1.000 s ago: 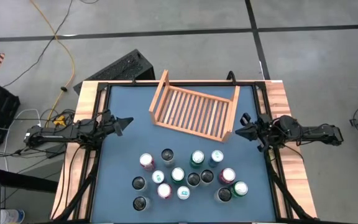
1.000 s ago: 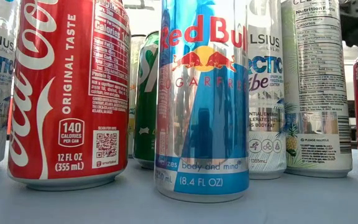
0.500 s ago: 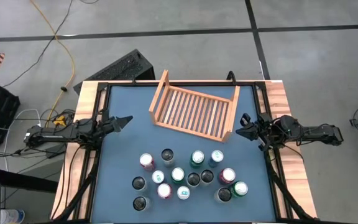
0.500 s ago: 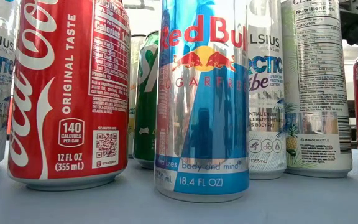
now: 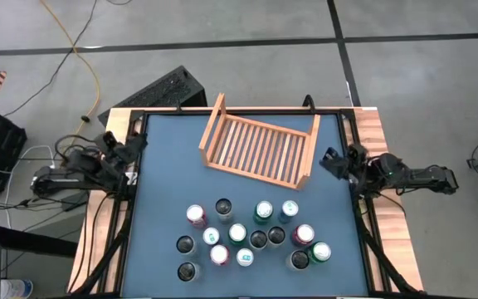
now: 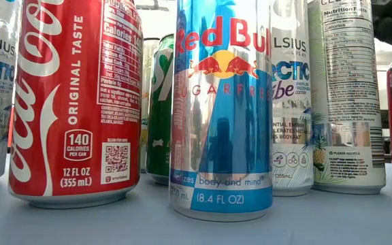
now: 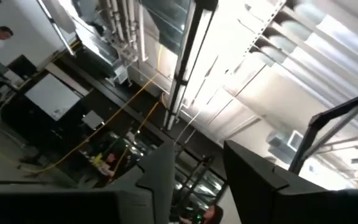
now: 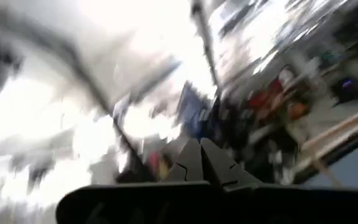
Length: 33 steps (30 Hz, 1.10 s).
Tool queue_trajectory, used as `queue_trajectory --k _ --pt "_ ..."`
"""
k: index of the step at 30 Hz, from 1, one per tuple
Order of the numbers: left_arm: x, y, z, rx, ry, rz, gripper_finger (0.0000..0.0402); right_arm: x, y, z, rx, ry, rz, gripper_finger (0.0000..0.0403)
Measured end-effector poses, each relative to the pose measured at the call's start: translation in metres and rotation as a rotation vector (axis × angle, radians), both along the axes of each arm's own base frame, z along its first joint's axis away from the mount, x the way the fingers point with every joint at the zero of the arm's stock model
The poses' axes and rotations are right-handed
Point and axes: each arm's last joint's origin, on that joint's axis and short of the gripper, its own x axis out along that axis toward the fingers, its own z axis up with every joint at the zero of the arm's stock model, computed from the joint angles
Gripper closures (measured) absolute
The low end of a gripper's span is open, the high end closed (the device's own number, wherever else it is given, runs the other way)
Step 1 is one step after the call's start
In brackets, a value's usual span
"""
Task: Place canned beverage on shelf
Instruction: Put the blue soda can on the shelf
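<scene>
while empty, left tool (image 7: 194, 171) gapes.

red can (image 6: 77, 102): "ORIGINAL TASTE", "12 FL OZ" | blue can (image 6: 221, 109): "Red Bull", "8.4 FL OZ"

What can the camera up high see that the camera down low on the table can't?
Only the high view shows the shelf, with no cans on it, and both arms: the left gripper at the table's left edge, the right gripper beside the shelf. Only the low view shows labels, like the Coca-Cola can. Both show the cans standing on the table.
</scene>
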Motion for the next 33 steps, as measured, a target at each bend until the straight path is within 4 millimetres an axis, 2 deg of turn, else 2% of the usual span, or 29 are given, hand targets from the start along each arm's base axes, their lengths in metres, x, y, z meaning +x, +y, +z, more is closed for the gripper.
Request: queue_trajectory --k 4,9,12,18,26,29,33 --pt "0.002 0.0 0.032 0.031 0.011 0.031 0.0257 -0.004 -0.007 0.005 0.169 -0.081 -0.15 0.0403" --pt "0.012 -0.001 0.07 0.084 0.032 0.02 0.0253 -0.005 -0.008 0.006 0.165 -0.09 -0.195 0.0403" --pt "0.021 -0.002 0.087 0.112 0.091 0.015 0.0252 -0.006 -0.008 0.006 0.161 -0.094 -0.197 0.0403" --pt "0.039 -0.002 0.1 0.134 0.249 0.046 0.0252 -0.007 -0.008 0.008 0.154 -0.111 -0.197 0.0403" --pt "0.043 -0.002 0.099 0.118 0.258 0.011 0.0252 -0.006 -0.007 0.007 0.094 -0.085 -0.203 0.0402" --pt "0.048 -0.003 0.102 0.133 0.272 -0.021 0.0252 -0.008 -0.006 0.021 0.002 -0.078 -0.204 0.039" --pt "0.063 -0.005 0.117 0.174 0.387 -0.07 0.0251 -0.016 -0.004 0.055 -0.107 -0.019 -0.234 0.0343"
